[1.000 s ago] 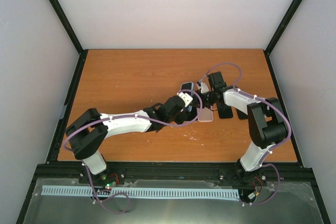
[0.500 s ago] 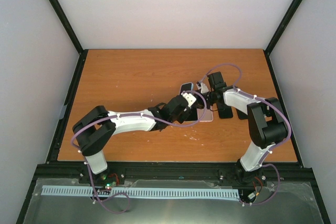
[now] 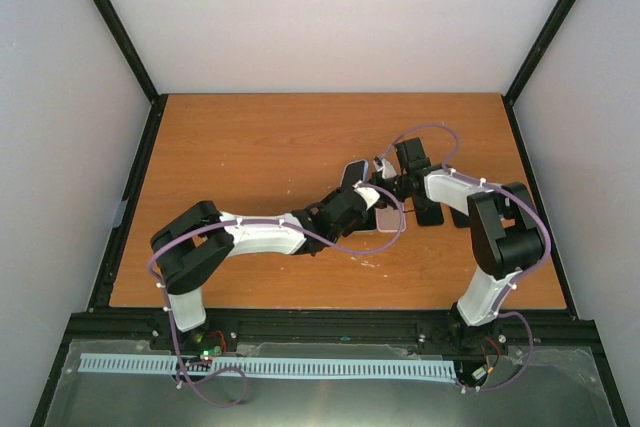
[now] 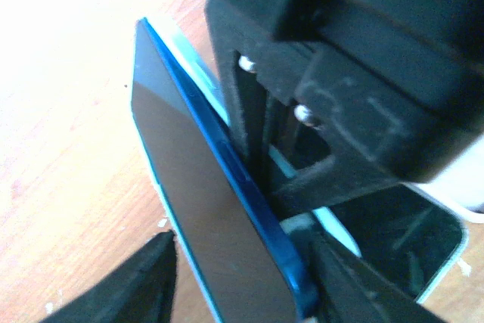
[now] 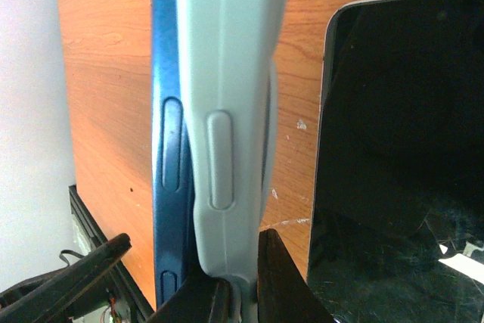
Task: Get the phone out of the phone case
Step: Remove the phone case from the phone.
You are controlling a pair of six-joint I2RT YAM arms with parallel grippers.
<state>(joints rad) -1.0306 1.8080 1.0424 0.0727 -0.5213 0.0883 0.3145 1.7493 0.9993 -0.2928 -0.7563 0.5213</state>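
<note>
In the top view the left arm (image 3: 250, 235) lies low across the table from its base at lower left, elbow bent, forearm reaching right to the frame's centre. The right arm (image 3: 495, 232) rises from lower right, folds at a high elbow and reaches left to meet it. The right gripper (image 5: 231, 293) is clamped tight on the bottom of the pale grey phone case (image 5: 227, 73), held on edge, with the blue phone (image 4: 204, 209) showing its bare side along the case. The left gripper (image 4: 242, 281) straddles the phone with its jaws half apart; whether the pads press on it cannot be told. A second dark-screened phone (image 5: 401, 149) lies flat just beside them on the orange wood-grain table (image 3: 250, 147), enclosed by white walls (image 3: 330, 17) and black frame posts (image 3: 104, 7).
</note>
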